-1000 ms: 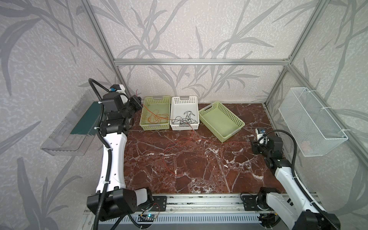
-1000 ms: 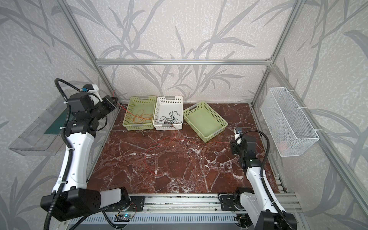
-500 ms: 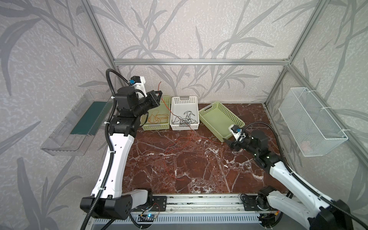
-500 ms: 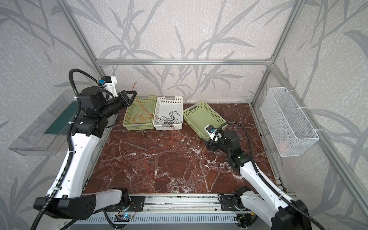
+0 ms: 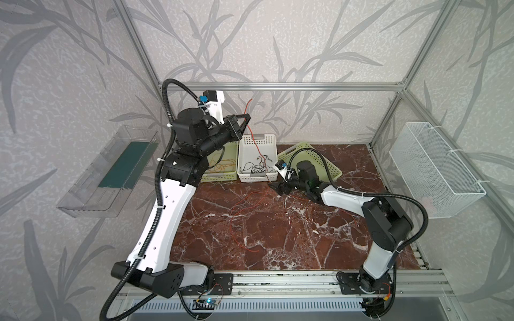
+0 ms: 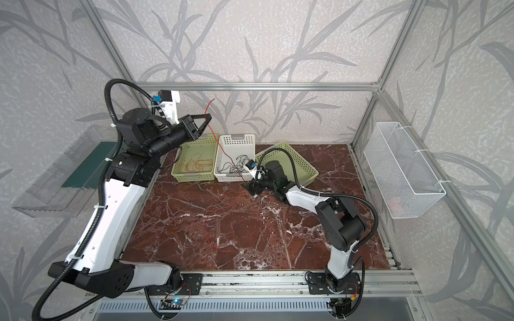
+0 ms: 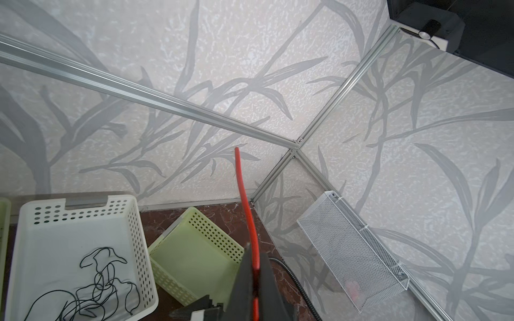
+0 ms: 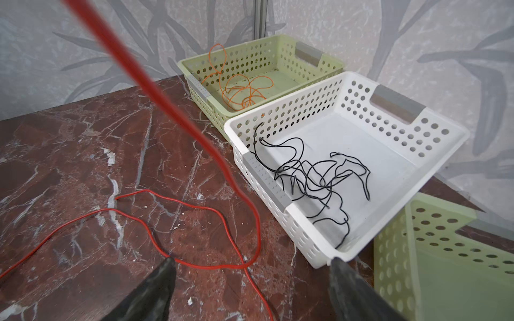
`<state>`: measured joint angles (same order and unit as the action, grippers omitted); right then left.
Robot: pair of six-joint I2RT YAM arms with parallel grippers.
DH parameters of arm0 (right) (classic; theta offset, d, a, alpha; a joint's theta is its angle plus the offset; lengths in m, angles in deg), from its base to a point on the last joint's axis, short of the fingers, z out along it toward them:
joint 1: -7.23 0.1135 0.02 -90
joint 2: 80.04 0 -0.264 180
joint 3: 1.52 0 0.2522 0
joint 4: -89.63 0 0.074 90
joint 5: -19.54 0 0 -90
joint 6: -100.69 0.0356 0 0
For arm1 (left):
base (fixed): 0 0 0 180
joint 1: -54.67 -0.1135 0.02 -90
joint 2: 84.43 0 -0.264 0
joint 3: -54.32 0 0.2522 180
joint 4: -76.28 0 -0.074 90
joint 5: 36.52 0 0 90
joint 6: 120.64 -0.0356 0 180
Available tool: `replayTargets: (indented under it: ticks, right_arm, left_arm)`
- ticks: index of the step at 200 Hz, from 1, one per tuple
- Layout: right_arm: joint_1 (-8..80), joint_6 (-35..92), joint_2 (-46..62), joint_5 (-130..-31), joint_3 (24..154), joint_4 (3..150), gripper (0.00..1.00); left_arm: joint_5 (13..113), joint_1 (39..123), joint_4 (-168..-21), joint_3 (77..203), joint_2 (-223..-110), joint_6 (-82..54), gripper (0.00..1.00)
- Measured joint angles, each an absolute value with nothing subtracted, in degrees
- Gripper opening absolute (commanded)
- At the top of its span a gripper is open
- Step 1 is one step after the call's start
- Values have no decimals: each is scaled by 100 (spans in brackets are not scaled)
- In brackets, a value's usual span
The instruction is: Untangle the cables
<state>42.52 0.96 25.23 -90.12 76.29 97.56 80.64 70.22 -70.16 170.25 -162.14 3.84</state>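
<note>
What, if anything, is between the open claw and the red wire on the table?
Nothing visible. The open right gripper faces the red cable looping on the table; the white basket stands beside, not between.

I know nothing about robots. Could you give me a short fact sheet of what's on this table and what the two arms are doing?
table: red-brown marble top
left gripper: raised above the baskets, shut on the red cable
right gripper: low over the table, open, holding nothing
red cable: runs from the left gripper down to loose loops on the table
white basket: black cables inside
green basket: beside the white one, orange cables inside
second green basket: set askew, no cable visible inside
</note>
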Motion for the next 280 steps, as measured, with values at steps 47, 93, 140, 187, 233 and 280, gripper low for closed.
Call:
replayTargets:
  ticks: [47,93,140,187,233,280]
  right_arm:
    - [4287,336,3218,-8865,8244,9883,71]
    - [4292,572,3515,-8905,8386,10117,14]
    - [4252,410,3000,-8909,8147,9916,0]
    - [3763,417,1013,-9064,8110,9345,0]
    - [2744,686,571,-9206,8727,9527,0]
    - [2261,1022,1546,-9259,9433,9702,0]
  left_arm:
    - [8081,7151,-7027,17806,-16445,397,0]
    - [8099,7151,-7071,18035,-16537,537,0]
    - [7806,7088,-6929,17934,-16367,266,0]
    - [7692,6548,-7248,16284,-15532,421,0]
    - [8029,6480,-8052,15023,-16185,1031,0]
    - [8324,6589,-8557,14807,-17245,1308,14]
